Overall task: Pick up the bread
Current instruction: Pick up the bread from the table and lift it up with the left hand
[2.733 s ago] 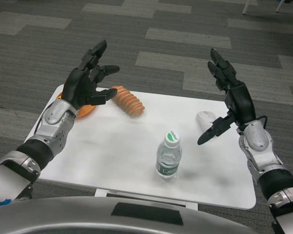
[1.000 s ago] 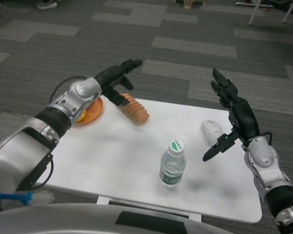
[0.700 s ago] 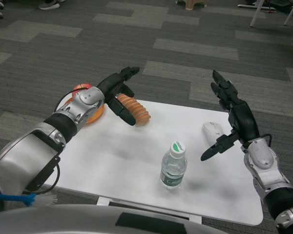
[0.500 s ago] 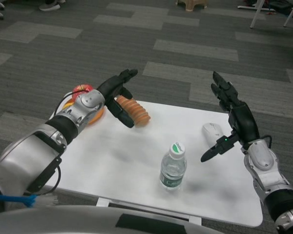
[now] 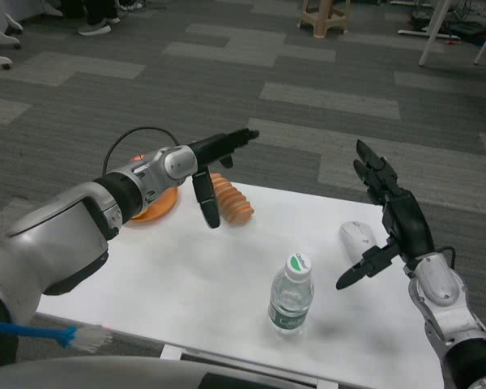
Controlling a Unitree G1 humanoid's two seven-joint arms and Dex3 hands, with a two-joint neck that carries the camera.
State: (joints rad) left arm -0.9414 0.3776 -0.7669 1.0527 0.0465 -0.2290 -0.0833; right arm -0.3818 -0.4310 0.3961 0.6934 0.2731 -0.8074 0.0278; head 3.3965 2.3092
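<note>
Left hand (image 5: 213, 162) open, fingers spread: some stretched out flat above the bread (image 5: 230, 199), thumb hanging down along its near-left side. Can't tell if it touches the loaf; nothing gripped. Bread lies on the white table (image 5: 178, 275), far-left area, just right of an orange plate (image 5: 155, 204). Right hand (image 5: 393, 223) open too, raised over the table's right side, fingers apart, holding nothing. White mouse (image 5: 358, 239) sits just left of that hand. Water bottle (image 5: 291, 294) stands upright near the table's near edge, well apart from the bread.
</note>
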